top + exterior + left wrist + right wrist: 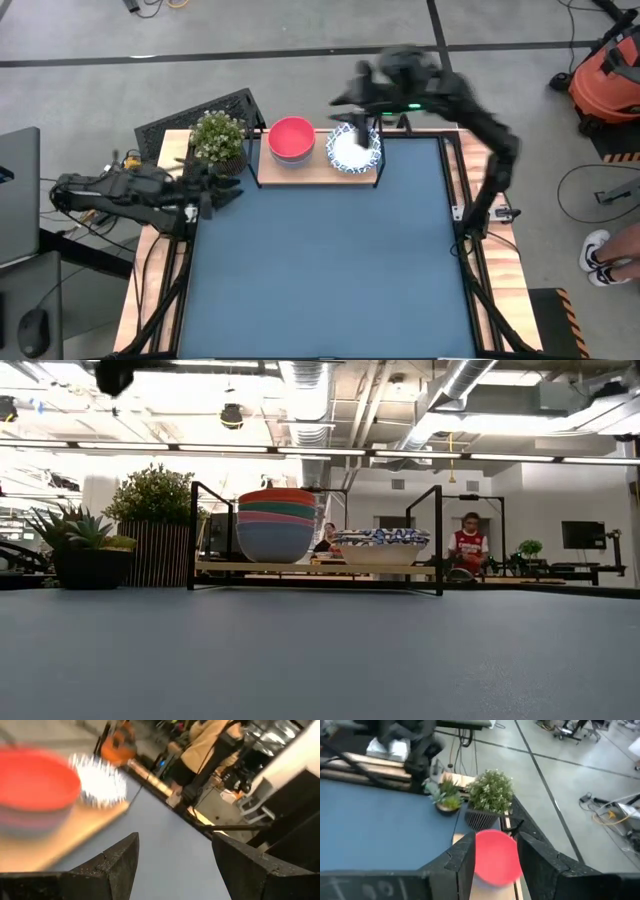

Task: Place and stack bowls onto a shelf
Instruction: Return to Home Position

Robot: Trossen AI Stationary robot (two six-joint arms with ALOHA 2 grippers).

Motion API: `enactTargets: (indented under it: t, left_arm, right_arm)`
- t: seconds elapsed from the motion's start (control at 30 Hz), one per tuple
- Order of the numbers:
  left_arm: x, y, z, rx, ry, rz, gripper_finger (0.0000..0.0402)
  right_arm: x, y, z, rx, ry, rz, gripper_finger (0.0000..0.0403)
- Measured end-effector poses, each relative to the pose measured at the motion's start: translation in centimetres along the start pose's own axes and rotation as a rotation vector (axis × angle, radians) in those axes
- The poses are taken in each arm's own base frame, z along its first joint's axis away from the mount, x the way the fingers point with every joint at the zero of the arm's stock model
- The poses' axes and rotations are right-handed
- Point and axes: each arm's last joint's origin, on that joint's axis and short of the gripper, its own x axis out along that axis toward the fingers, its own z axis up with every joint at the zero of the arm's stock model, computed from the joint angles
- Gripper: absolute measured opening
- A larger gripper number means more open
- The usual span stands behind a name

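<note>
Shelf (315, 568): a light wood board on a thin black wire frame, carrying two stacks of bowls side by side. Every place below is told from it.
Plain bowls (275, 525): one stack on the shelf's left half, blue at the bottom, then pink, then green, with red on top. From above mainly the red one shows.
Patterned bowls (380, 546): white with blue rim pattern, nested in a lower stack on the shelf's right half. They sit near the plain stack but apart from it, and how many are in the stack cannot be told.
Right pincer (496, 840): high above the shelf, blurred in the high view over the patterned stack. Its fingers are spread and pinch nothing, and the red bowl shows below between them.
Left pincer (172, 855): off the shelf's left end, high above the plants. Its fingers are spread and empty, and both stacks show beyond them.
Bushy plant (220, 135): in a ribbed pot just off the shelf's left end.
Succulent (85, 530): in a dark pot off that same end of the shelf, near the bushy plant.
Blue mat (320, 260): covers the bench (508, 262) in front of the shelf.
Person in a red shirt (467, 547): in the room well behind the shelf, seen just past its right post.
</note>
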Motion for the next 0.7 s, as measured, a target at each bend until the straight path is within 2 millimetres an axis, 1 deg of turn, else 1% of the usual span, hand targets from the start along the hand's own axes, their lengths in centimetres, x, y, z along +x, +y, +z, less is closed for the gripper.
enactTargets:
  t: [0.1, 0.17, 0.23, 0.33, 0.43, 0.53, 0.6, 0.7]
  left_arm:
    - [-1.3, -0.8, 1.8, 0.179, -0.023, -0.009, 0.0235]
    - [-2.2, -1.1, 2.7, 0.215, -0.026, -0.014, 0.0235]
    - [-2.7, -1.4, 3.5, 0.248, -0.053, -0.021, 0.0235]
    - [-3.9, -1.9, 4.8, 0.373, -0.126, -0.055, 0.0235]
    - [-6.2, -1.5, 5.7, 0.408, -0.189, -0.119, 0.0235]
    - [-9.2, -0.1, 5.8, 0.398, -0.253, -0.172, 0.0235]
    - [-11.1, 1.2, 5.4, 0.366, -0.309, -0.197, 0.0235]
    - [-13.1, 3.4, 4.0, 0.328, -0.369, -0.243, 0.0235]
  right_arm:
    - [-5.3, 0.5, -0.1, 0.009, 0.026, -0.022, 0.0171]
    - [-8.2, 0.7, -0.4, 0.017, 0.023, -0.041, 0.017]
    - [-10.8, 0.6, -0.8, 0.023, 0.02, -0.071, 0.017]
    - [-13.6, 0.4, -1.9, 0.071, -0.017, -0.053, 0.017]
    - [-15.6, 0.5, -3.8, 0.14, -0.052, 0.027, 0.017]
    - [-16.5, 1.1, -5.9, 0.193, -0.101, 0.032, 0.017]
    - [-16.3, 1.6, -7.5, 0.219, -0.147, 0.009, 0.017]
    - [-15.2, 2.7, -10.4, 0.248, -0.252, -0.004, 0.017]
